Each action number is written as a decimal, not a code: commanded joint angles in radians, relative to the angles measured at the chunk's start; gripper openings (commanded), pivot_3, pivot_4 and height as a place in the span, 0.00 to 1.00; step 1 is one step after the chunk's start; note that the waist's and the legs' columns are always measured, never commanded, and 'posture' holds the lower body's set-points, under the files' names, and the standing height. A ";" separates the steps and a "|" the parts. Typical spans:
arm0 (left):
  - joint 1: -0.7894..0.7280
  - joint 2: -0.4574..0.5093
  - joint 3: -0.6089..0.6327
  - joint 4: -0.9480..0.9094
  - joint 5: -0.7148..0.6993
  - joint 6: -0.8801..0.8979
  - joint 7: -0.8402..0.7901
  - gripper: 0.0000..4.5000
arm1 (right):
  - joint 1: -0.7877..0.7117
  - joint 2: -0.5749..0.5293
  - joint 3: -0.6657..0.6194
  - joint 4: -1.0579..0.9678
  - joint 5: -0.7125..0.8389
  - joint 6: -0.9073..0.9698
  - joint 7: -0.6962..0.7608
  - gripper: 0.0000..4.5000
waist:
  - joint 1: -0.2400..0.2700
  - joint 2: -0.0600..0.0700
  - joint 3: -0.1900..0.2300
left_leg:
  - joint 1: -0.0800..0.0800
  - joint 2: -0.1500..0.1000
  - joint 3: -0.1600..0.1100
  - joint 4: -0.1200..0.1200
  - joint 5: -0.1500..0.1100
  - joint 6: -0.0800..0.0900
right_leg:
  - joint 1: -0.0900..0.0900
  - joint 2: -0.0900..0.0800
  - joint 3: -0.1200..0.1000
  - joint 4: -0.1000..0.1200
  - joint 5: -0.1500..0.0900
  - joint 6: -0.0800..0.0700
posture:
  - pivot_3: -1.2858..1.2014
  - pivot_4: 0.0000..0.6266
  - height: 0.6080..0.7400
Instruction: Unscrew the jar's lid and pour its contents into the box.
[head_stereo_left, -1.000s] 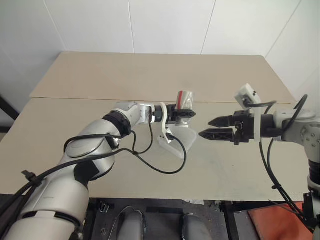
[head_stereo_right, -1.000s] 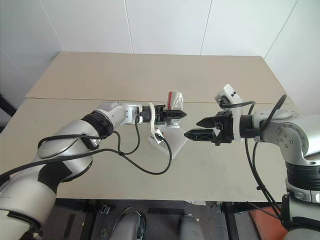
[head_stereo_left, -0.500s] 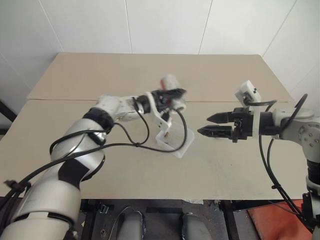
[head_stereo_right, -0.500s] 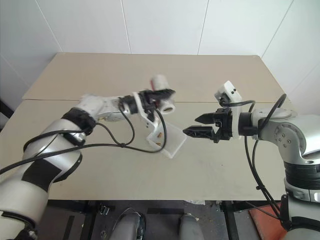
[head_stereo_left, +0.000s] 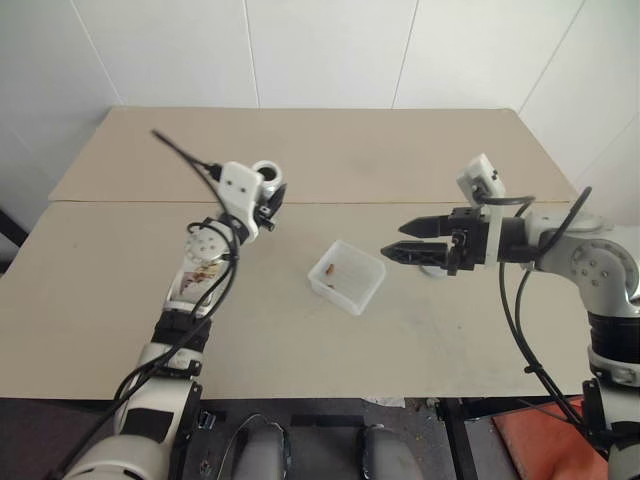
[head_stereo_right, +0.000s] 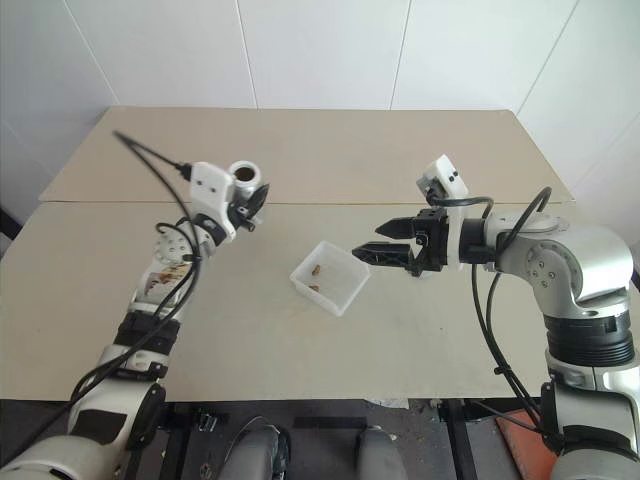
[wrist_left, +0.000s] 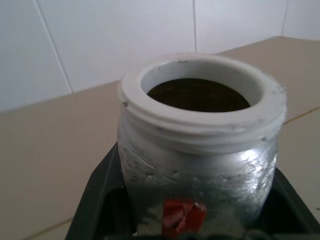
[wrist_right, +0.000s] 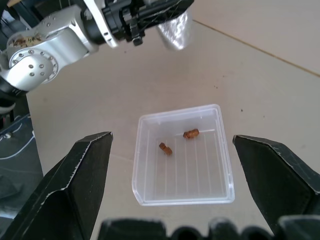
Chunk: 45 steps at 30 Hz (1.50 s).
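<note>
Tan tabletop (head_stereo_left: 300, 330) against a white tiled wall (head_stereo_left: 320, 50), box in the middle.

The box (head_stereo_left: 347, 276) lies flat, two small red-orange pieces (wrist_right: 177, 141) inside. Just right of it the right gripper (head_stereo_left: 398, 240) hangs, jaws wide apart, empty. Farther left, the left gripper (head_stereo_right: 247, 207) has its jaws clamped on the upright, open-mouthed jar (wrist_left: 200, 145).

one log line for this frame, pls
stage: pour done | left gripper: shut on jar, upright, open-mouthed | right gripper: open, empty, just right of box | box: two red-orange pieces
</note>
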 joint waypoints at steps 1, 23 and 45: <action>0.069 -0.012 0.034 -0.138 -0.020 0.076 0.024 0.44 | -0.036 0.006 -0.001 0.006 -0.006 -0.034 0.015 1.00 | 0.000 0.000 0.000 | 0.000 0.000 0.000 0.000 0.000 0.000 | 0.000 0.000 0.000 0.000 0.000 0.000 | 0.52 0.24 1.00; 0.314 0.051 0.022 -0.311 0.012 0.115 -0.109 1.00 | -0.036 0.072 0.050 -0.036 -0.052 -0.057 -0.032 1.00 | -0.002 0.001 0.000 | 0.001 0.000 0.002 -0.001 0.000 0.000 | 0.000 0.000 0.002 0.000 0.000 0.000 | 0.52 0.24 1.00; 0.747 0.754 0.667 -0.463 -0.427 0.201 -1.000 1.00 | 0.193 -0.101 0.011 -0.092 -0.197 -0.405 0.138 1.00 | -0.001 0.001 0.000 | 0.005 0.002 0.006 -0.004 0.000 0.000 | 0.000 0.000 0.001 -0.005 -0.002 -0.002 | 0.52 0.24 1.00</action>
